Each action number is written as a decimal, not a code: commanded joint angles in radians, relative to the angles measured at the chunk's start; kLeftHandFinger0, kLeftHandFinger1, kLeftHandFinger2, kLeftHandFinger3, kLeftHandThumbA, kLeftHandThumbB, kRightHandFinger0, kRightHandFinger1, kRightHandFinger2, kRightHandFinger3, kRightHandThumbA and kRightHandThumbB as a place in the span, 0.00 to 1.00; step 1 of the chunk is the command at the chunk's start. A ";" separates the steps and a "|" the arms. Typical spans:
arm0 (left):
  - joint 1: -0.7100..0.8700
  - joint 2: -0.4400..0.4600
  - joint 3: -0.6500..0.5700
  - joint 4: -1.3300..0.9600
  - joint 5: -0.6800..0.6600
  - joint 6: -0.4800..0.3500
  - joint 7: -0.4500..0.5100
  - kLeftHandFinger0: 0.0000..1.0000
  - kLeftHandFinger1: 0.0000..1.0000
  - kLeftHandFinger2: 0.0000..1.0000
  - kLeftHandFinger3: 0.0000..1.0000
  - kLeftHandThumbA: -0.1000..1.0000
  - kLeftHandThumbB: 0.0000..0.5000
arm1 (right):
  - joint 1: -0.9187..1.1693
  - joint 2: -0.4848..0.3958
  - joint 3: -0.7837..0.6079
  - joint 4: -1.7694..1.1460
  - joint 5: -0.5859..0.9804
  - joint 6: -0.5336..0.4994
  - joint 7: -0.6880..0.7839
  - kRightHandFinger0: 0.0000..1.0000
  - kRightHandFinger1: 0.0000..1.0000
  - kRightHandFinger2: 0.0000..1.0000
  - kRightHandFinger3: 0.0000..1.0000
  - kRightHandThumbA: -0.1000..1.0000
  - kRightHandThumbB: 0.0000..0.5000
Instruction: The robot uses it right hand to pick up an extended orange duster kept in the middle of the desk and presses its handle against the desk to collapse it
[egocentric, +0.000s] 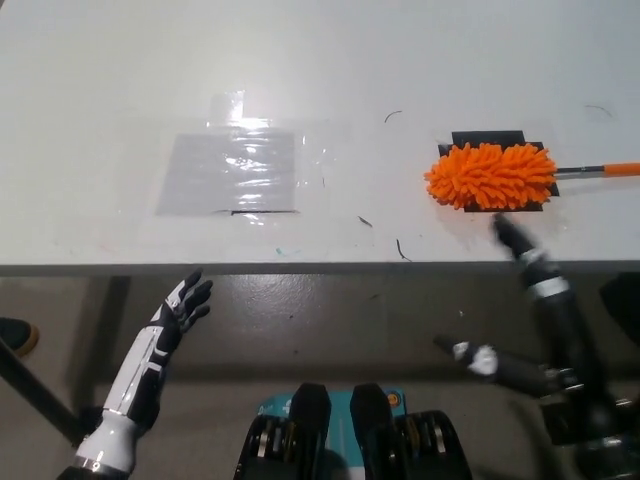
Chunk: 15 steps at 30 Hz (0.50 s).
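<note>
The orange duster (492, 175) lies on the white desk (320, 100) at the right, its fluffy head resting over a black patch. Its thin handle (600, 170) runs off to the picture's right edge. My black right hand (530, 300) is below the desk's front edge, fingers apart, one fingertip reaching up just below the duster head without touching it. It holds nothing. My white left hand (170, 330) rests open at the lower left, below the desk edge.
A clear plastic sheet (235, 170) is taped flat on the desk left of centre. The desk's front edge (300, 268) runs across the picture. Below it is grey floor, with a dark shoe tip (12, 335) at the far left.
</note>
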 joint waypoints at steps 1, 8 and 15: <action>-0.010 0.008 -0.013 -0.056 -0.029 -0.016 -0.033 1.00 1.00 1.00 1.00 1.00 0.44 | -0.060 -0.062 -0.068 -0.155 -0.092 0.060 -0.012 1.00 1.00 1.00 1.00 1.00 0.62; -0.019 0.005 -0.020 -0.062 -0.029 -0.011 -0.040 1.00 1.00 1.00 1.00 1.00 0.48 | -0.228 -0.209 -0.115 -0.211 -0.181 0.297 0.064 1.00 1.00 1.00 1.00 1.00 0.69; -0.024 0.005 -0.023 -0.049 -0.021 -0.006 -0.035 1.00 1.00 1.00 1.00 1.00 0.45 | -0.475 -0.406 -0.056 -0.129 -0.188 0.508 0.229 1.00 1.00 1.00 1.00 1.00 0.68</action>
